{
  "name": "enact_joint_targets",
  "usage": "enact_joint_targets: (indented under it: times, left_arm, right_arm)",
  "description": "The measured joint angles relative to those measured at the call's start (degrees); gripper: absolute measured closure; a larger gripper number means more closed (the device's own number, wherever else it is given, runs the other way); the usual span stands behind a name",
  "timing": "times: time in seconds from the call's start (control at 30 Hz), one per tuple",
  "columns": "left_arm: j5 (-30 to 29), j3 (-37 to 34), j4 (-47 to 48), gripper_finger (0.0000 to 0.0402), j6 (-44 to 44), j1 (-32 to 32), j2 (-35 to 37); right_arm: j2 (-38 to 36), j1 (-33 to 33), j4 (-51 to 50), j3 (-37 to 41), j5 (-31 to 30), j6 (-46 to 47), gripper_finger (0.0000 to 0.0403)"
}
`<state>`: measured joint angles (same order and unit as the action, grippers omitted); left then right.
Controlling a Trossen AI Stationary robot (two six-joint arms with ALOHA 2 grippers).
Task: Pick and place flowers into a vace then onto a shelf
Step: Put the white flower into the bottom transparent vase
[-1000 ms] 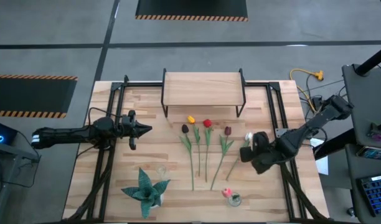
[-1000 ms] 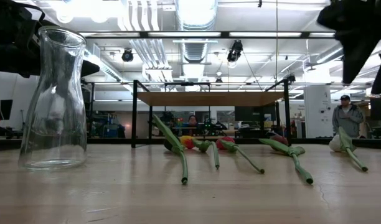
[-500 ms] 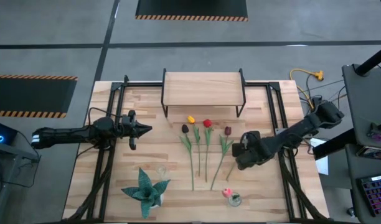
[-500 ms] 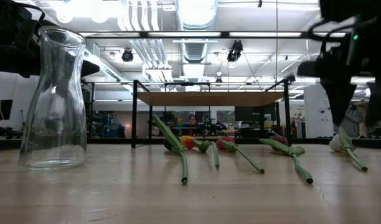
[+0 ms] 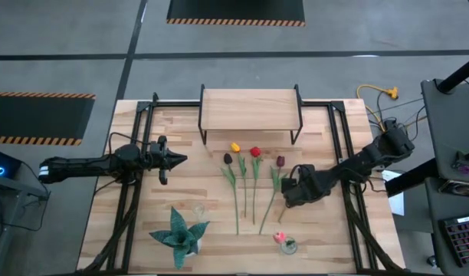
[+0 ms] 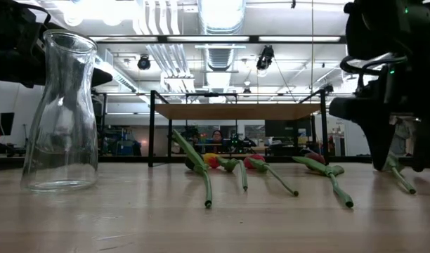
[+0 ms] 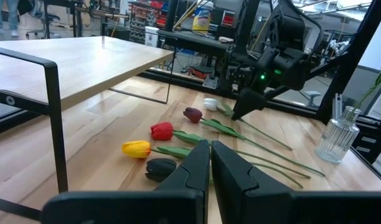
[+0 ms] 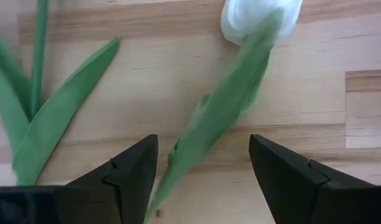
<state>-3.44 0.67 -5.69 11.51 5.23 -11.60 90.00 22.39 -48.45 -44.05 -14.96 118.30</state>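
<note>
a: why is the right gripper (image 8: 203,171) low, fingers apart?
b: to straddle the white tulip's green stem (image 8: 231,106) lying on the plank table (image 5: 142,222).
a: left gripper (image 5: 177,159)?
b: closed, waiting aside.

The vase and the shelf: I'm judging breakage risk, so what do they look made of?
The vase looks like clear glass: the room shows through it and its rim glints. The shelf appears to be a pale wood board with visible grain, matte, on thin black legs, probably metal.
</note>
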Motion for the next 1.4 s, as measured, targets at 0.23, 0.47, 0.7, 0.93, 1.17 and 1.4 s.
enact_joint_targets:
  times: [0.23, 0.47, 0.7, 0.93, 1.17, 1.4]
  left_arm:
    - [0.00, 0.00, 0.45, 0.0402, 0.00, 0.00, -0.02]
    - [0.01, 0.00, 0.48, 0.0402, 0.00, -0.02, -0.02]
    - [0.01, 0.00, 0.76, 0.0402, 0.00, 0.00, -0.02]
    - [0.00, 0.00, 0.76, 0.0402, -0.01, 0.00, -0.02]
    - [0.00, 0.00, 0.78, 0.0402, -0.02, 0.00, -0.02]
    - [0.00, 0.00, 0.78, 0.0402, 0.00, 0.00, -0.02]
  right_arm:
    - [0.19, -0.32, 0.37, 1.08, 0.11, -0.23, 0.0175]
    - [-0.19, -0.50, 1.61, 3.86, 3.46, -4.23, 0.0211]
    - [-0.66, -0.64, 1.55, 3.87, 4.85, -15.09, 0.0270]
    - [-1.70, -0.61, 1.14, 3.93, 6.72, -19.06, 0.0348]
    - [-3.60, -0.56, -0.16, 4.21, 7.66, -21.52, 0.0389]
    - [-10.55, -0.18, -9.72, 4.34, 11.59, -20.42, 0.0389]
